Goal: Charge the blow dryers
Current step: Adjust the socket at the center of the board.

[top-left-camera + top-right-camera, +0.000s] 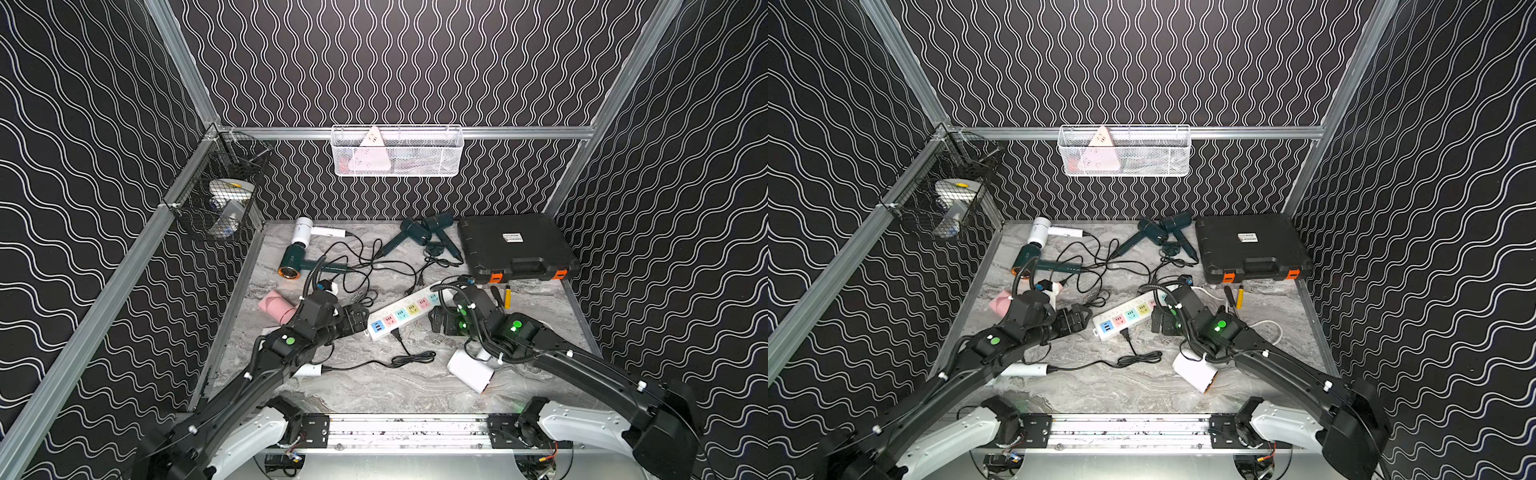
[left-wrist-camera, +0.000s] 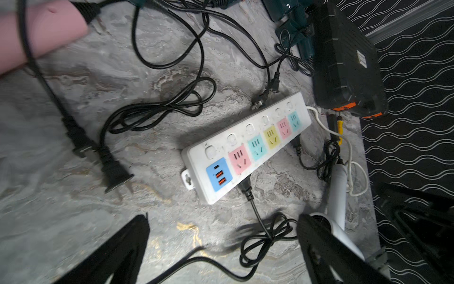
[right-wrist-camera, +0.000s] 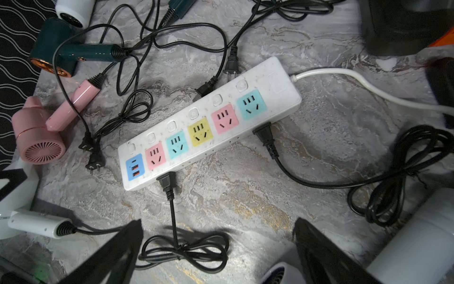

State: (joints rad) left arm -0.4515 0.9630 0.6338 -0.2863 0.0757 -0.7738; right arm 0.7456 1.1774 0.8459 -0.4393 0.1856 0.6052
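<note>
A white power strip with coloured sockets lies slantwise mid-table, all top sockets empty. Two black plugs are plugged into its near side. Blow dryers lie around it: a white one and a copper-ringed teal one at back left, two teal ones at the back, a pink one at left, a white one at front right, and another white one under my left arm. My left gripper is open at the strip's blue end. My right gripper is open beside the strip's right end. Both grippers are empty.
A black case with orange latches fills the back right. A yellow-handled tool lies before it. Tangled black cords and loose plugs cover the centre. A black wire basket and a white mesh basket hang on the walls.
</note>
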